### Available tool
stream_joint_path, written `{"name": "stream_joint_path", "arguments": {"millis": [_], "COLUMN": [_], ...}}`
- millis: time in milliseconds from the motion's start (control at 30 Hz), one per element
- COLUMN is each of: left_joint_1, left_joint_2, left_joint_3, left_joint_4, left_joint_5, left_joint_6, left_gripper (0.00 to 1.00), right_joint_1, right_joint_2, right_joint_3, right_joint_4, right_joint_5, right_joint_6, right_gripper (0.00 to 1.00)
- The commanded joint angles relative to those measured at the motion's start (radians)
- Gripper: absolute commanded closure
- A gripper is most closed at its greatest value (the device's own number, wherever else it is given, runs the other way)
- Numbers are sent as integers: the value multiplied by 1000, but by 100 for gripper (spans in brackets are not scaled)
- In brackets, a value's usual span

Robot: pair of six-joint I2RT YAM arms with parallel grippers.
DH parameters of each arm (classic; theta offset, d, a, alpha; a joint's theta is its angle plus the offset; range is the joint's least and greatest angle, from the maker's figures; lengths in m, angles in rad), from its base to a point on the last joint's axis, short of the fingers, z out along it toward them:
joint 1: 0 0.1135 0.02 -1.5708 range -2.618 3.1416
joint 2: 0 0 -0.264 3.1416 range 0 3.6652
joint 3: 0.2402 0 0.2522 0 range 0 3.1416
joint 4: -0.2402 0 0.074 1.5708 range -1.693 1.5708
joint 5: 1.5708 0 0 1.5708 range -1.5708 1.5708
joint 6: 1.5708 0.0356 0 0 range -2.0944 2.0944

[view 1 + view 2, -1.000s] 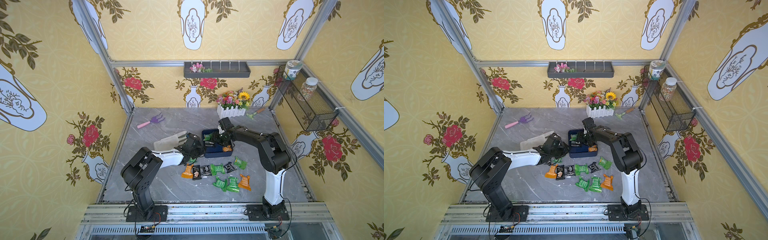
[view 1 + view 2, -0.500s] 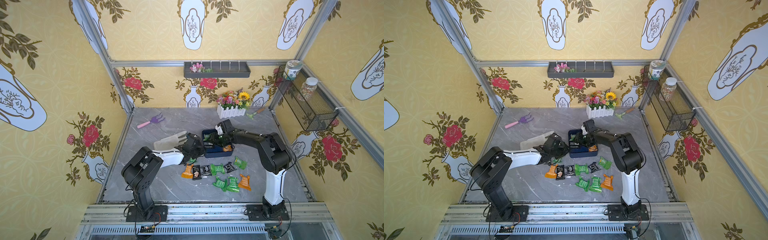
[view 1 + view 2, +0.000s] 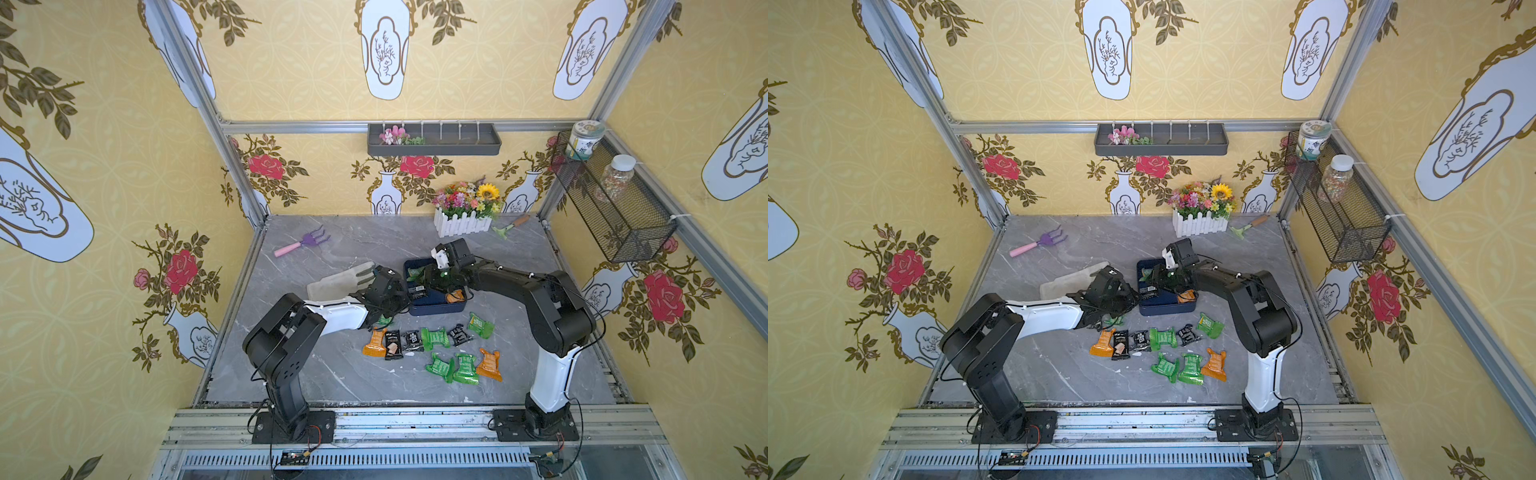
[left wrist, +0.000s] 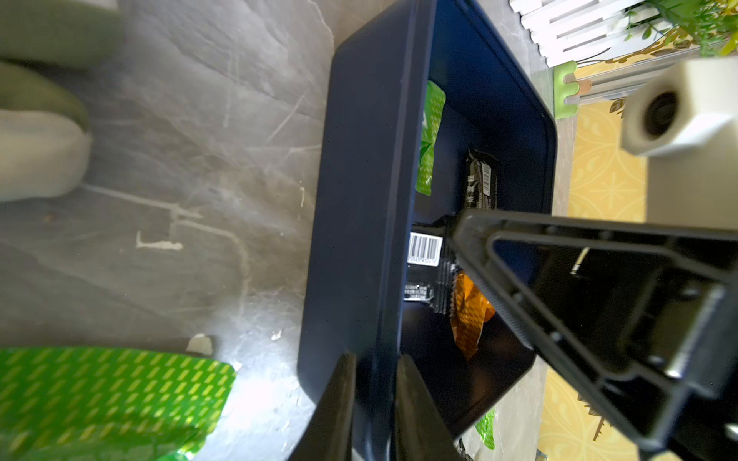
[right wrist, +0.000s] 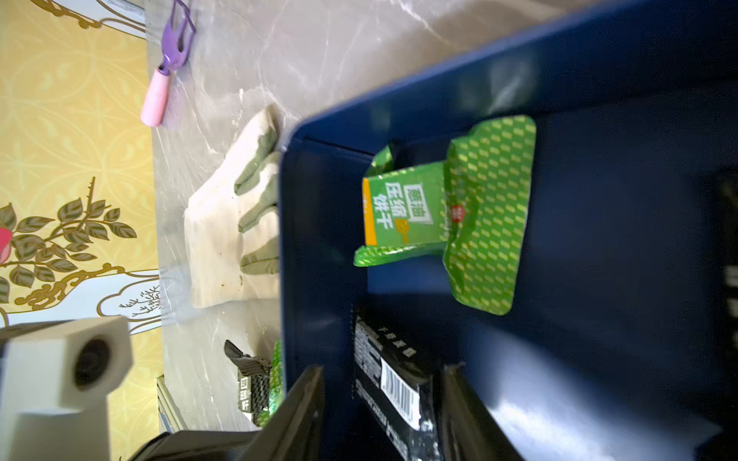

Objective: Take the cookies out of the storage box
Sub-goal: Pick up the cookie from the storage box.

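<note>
Roughly two-thirds done, at a guess.

Both top views: some ten cookie packets lie out on the marble tabletop. The navy storage box sits just behind them, its contents hard to count.

Left wrist view: left gripper pinched narrow on the box's wall, steadying it. Left inside are a green packet, black barcode packet, second black packet and orange packet.

Right wrist view shows the right gripper: jaws half-spread, straddling the barcode packet, no grip yet.
</note>
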Motion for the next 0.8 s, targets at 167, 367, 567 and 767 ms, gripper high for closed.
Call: {"name": "stream_joint_path", "arguments": {"millis": [167,367,567,767], "left_joint_1": [0,0,0,0], "left_joint_2": [-5,-3,-9,-9], "left_joint_3": [-3,-2,-3,-5], "left_joint_4": [32,30,29,32], "left_joint_5": [2,2,1,1], "left_joint_6": [7,7,8,8], "left_gripper": [78,78,78,78], "right_joint_1": [1,0,-1,-14], "right_joint_2": [-10,-8,-10,-33], "right_joint_3": [-36,-33,-29,-45], "right_joint_4": [70,55,39,48], "right_joint_5": [-27,-8,11,23], "right_joint_6": [13,5,0,12], "right_gripper": [62,74,87,100]}}
